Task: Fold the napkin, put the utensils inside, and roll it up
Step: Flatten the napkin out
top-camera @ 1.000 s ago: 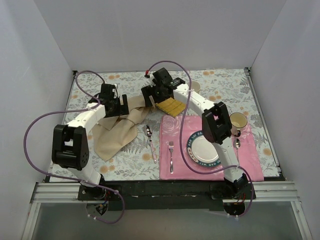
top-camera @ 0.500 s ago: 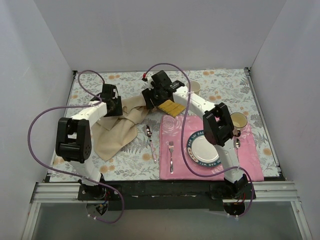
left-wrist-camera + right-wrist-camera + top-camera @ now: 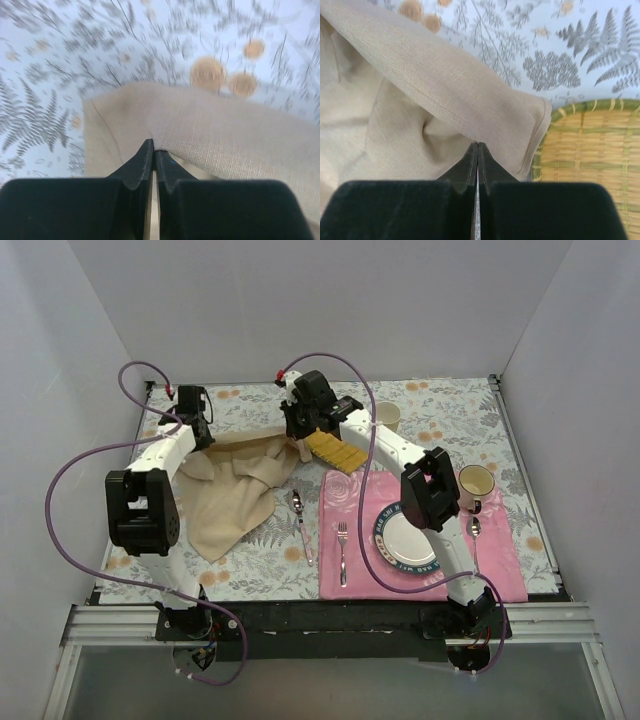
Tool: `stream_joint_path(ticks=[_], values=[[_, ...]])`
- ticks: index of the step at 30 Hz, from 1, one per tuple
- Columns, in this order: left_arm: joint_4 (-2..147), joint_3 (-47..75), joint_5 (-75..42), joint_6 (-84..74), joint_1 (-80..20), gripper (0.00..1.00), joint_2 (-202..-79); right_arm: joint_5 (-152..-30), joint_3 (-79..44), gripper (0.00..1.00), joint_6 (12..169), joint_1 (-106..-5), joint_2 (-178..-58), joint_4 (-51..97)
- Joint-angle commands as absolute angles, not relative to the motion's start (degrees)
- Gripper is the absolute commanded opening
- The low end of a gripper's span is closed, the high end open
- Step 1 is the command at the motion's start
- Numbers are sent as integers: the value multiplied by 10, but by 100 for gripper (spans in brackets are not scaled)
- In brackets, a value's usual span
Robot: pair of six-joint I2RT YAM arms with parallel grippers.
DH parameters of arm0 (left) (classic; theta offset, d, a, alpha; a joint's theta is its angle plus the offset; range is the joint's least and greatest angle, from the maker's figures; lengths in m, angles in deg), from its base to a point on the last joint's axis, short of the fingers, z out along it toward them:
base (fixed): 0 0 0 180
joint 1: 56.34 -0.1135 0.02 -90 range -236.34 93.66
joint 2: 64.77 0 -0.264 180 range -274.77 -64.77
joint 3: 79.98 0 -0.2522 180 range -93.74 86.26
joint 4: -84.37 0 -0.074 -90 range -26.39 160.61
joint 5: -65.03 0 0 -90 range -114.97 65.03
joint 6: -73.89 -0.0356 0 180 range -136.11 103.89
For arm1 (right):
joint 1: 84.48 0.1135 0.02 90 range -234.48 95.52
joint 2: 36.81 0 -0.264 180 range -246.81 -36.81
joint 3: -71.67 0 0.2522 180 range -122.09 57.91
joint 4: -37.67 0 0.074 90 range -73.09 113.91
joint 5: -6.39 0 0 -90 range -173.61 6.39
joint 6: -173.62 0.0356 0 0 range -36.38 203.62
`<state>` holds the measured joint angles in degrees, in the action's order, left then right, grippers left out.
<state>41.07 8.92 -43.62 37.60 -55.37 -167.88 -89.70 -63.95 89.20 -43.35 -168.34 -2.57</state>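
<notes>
Open worktop (image 3: 60, 60) beyond the left fingers (image 3: 142, 160); a woven yellow mat (image 3: 585, 145) just right of the right fingers (image 3: 487, 162).

Fern-print counter (image 3: 450, 410) holds pink placemat (image 3: 350, 502) w/ blue-rimmed plate (image 3: 402, 540) on it, 1 cup (image 3: 476, 483) at its far R corner; 2nd cup (image 3: 386, 416) & yellow woven mat (image 3: 335, 450) sit farther back.

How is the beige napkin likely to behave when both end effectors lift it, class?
Probably floppy: the napkin lies bunched in soft folds between the pinching left end effector and right end effector. Its visibly woven surface likely grips rather than slips.
</notes>
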Motion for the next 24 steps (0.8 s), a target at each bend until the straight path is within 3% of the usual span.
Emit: stream_joint_path(ticks=[1,7,11,14,15,16,17,19,20,24], values=[[447,26,-541,407,-563,0,-1625,-856,-686,1,915,-430,-1678,89],[559,-13,-591,387,-606,0,-1668,-793,-686,1,935,-425,-1698,296],[648,-43,-595,369,-643,0,-1729,-740,-787,1,945,-421,-1782,386],[677,-127,-597,337,-664,0,-1822,-700,-867,1,941,-422,-1858,415],[638,-211,-596,334,-667,0,-1856,-696,-861,1,956,-424,-1863,413],[613,-251,-583,327,-668,5,-1883,-716,-854,1,965,-429,-1852,370],[589,-286,-553,306,-667,32,-1930,-729,-808,1,970,-430,-1836,349],[564,-260,-492,327,-667,52,-1919,-791,-728,2,964,-427,-1765,325],[565,-235,-494,355,-662,70,-1884,-805,-671,8,964,-426,-1744,307],[509,-151,-504,365,-616,82,-1810,-881,-642,28,974,-416,-1697,153]])
